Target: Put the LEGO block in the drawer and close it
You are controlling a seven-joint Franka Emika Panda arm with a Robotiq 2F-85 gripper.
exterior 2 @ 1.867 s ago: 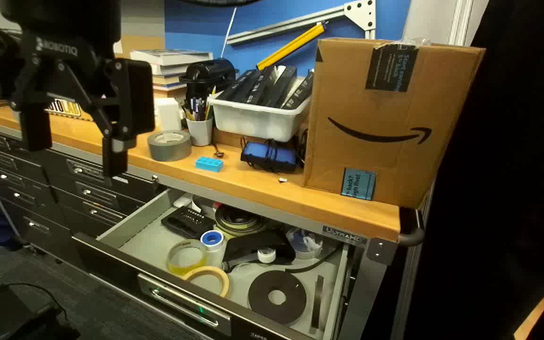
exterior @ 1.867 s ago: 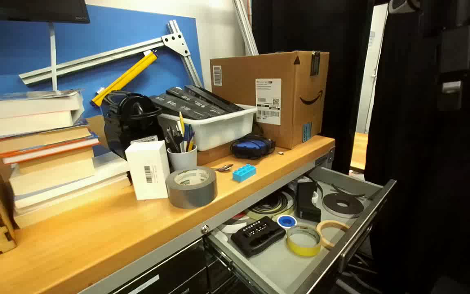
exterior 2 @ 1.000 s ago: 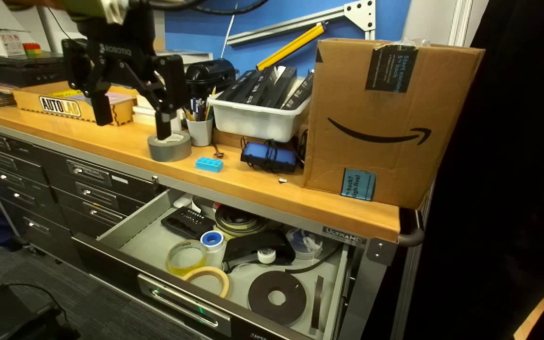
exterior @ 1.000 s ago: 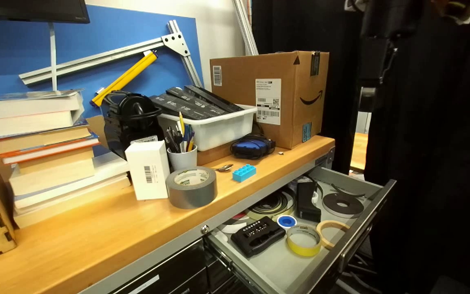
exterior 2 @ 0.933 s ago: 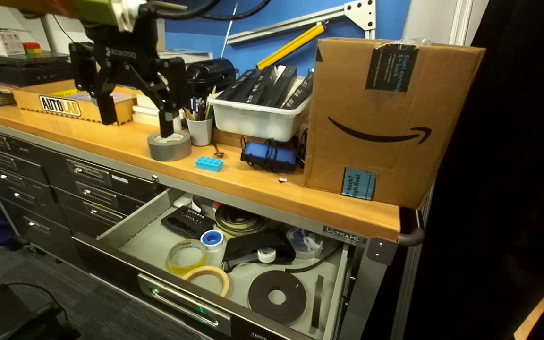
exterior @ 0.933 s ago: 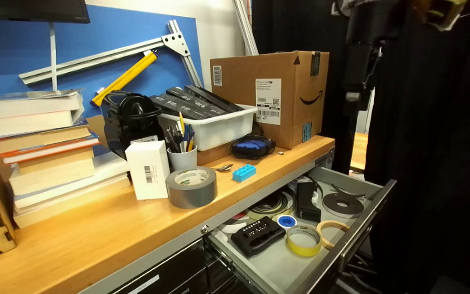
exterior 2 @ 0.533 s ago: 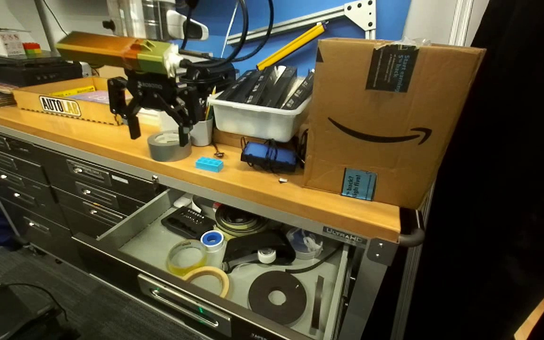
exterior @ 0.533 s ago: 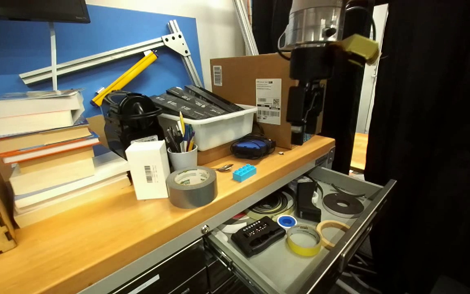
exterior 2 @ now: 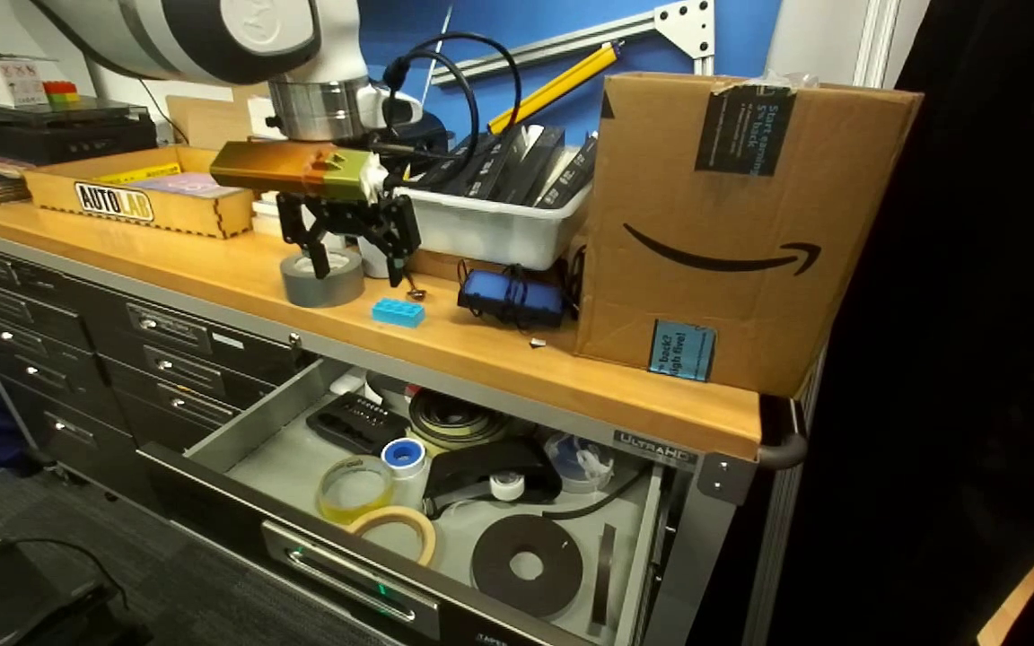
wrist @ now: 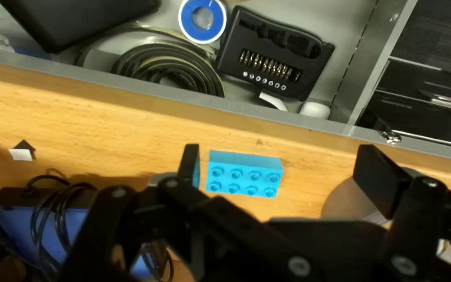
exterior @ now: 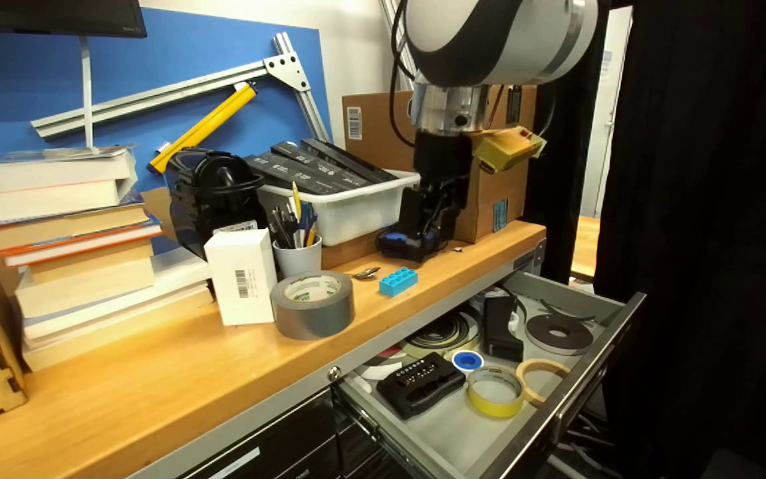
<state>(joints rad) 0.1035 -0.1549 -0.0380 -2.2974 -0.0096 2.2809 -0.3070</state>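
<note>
The LEGO block (exterior: 397,282) is bright light blue and sits studs up on the wooden bench top near its front edge. It also shows in an exterior view (exterior 2: 398,312) and in the wrist view (wrist: 244,176). My gripper (exterior 2: 358,271) is open and empty, above the bench behind the block. In the wrist view the block lies in the span between my open fingertips (wrist: 278,168), closer to the left finger. It is untouched. The drawer (exterior 2: 266,459) is pulled open below the bench edge, its pale floor (exterior: 446,436) showing between items.
A grey tape roll (exterior 2: 324,280) stands close by the block, partly behind my right finger in the wrist view (wrist: 347,199). A dark-blue cabled object (exterior 2: 512,294), a spoon (exterior: 366,273), a white bin (exterior 2: 490,229) and a cardboard box (exterior 2: 741,233) are near. Tapes and a bit set (wrist: 274,58) lie in the drawer.
My gripper has swung in over the bench and come down toward the block, staying open. More of the arm now shows in both exterior views. The block and drawer have not moved.
</note>
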